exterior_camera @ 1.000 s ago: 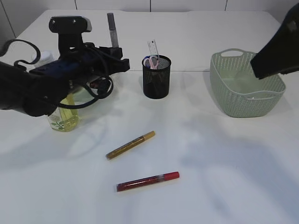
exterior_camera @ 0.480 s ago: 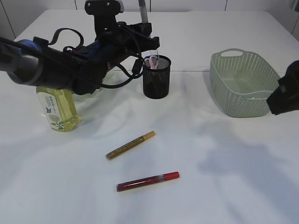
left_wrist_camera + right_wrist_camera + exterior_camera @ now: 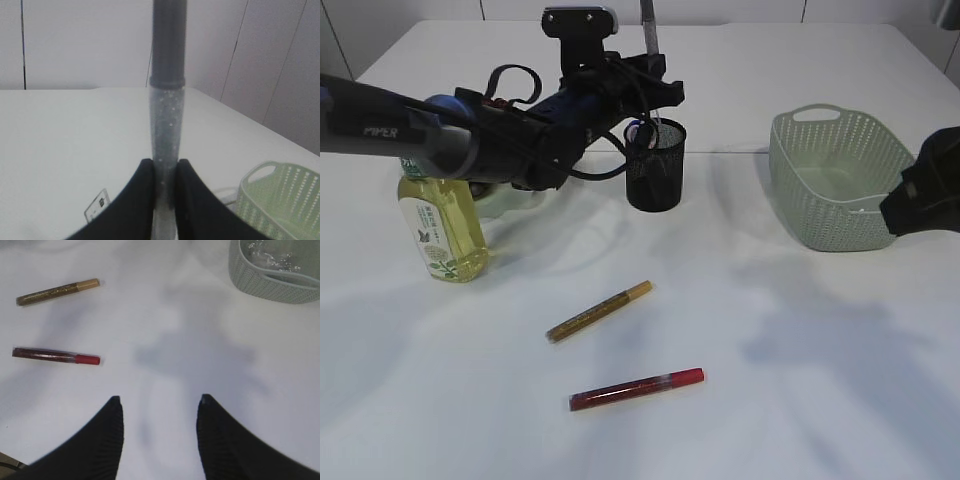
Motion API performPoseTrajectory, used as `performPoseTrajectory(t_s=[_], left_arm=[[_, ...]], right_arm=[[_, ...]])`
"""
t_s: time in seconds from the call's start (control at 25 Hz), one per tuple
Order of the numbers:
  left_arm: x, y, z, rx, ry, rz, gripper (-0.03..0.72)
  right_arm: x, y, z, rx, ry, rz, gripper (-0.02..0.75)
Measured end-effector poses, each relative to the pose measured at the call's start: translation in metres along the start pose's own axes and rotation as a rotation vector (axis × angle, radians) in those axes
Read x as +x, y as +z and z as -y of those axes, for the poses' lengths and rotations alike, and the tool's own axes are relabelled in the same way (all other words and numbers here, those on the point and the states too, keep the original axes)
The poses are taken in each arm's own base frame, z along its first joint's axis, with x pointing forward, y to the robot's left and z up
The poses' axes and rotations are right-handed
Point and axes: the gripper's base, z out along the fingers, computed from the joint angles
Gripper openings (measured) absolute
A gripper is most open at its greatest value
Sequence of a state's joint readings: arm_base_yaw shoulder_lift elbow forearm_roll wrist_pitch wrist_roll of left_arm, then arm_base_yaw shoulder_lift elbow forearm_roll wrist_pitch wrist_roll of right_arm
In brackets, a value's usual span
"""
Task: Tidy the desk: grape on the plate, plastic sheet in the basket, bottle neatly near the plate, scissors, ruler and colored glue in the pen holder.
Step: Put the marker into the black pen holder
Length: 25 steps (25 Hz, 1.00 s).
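The left claw is clamped on a silver glitter glue pen, held upright above the black mesh pen holder at the far middle. The right claw stands apart, empty, over the white counter. Gold and red glue pens lie near. The green basket sits right, the bottle left.

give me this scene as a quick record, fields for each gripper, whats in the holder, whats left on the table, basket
left gripper: shut on silver glue pen, held upright above pen holder
right gripper: open, empty, above the table
pen holder: ruler and scissors inside
loose on table: gold glue pen, red glue pen
basket: plastic sheet inside
bottle: upright, left side
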<state>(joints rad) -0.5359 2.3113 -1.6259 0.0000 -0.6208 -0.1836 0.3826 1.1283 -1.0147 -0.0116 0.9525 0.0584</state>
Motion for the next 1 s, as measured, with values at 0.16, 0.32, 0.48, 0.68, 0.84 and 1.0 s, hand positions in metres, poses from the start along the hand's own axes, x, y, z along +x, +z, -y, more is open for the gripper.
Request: performPoseTrajectory(t_s=[0.16, 0.32, 0.48, 0.68, 0.84, 1.0], left_arm=[[0.014, 0.008, -0.003, -0.006, 0.0, -0.032, 0.082], [0.018, 0.01, -0.003, -0.009, 0.0, -0.051, 0.086], [0.018, 0.01, -0.003, -0.01, 0.0, -0.057, 0.091], [0.018, 0.01, -0.003, -0.011, 0.0, -0.059, 0.097], [0.018, 0.01, -0.003, -0.011, 0.0, -0.06, 0.102], [0.019, 0.01, -0.005, -0.013, 0.0, -0.061, 0.107]], right_arm=[[0.0, 0.0, 0.001, 0.014, -0.01, 0.002, 0.385], [0.0, 0.0, 0.001, 0.015, -0.011, 0.005, 0.385], [-0.001, 0.0, 0.002, 0.017, -0.013, 0.01, 0.385], [-0.001, 0.0, 0.002, 0.017, -0.013, 0.012, 0.385], [-0.001, 0.0, 0.002, 0.017, -0.013, 0.012, 0.385], [-0.001, 0.0, 0.002, 0.017, -0.013, 0.014, 0.385]])
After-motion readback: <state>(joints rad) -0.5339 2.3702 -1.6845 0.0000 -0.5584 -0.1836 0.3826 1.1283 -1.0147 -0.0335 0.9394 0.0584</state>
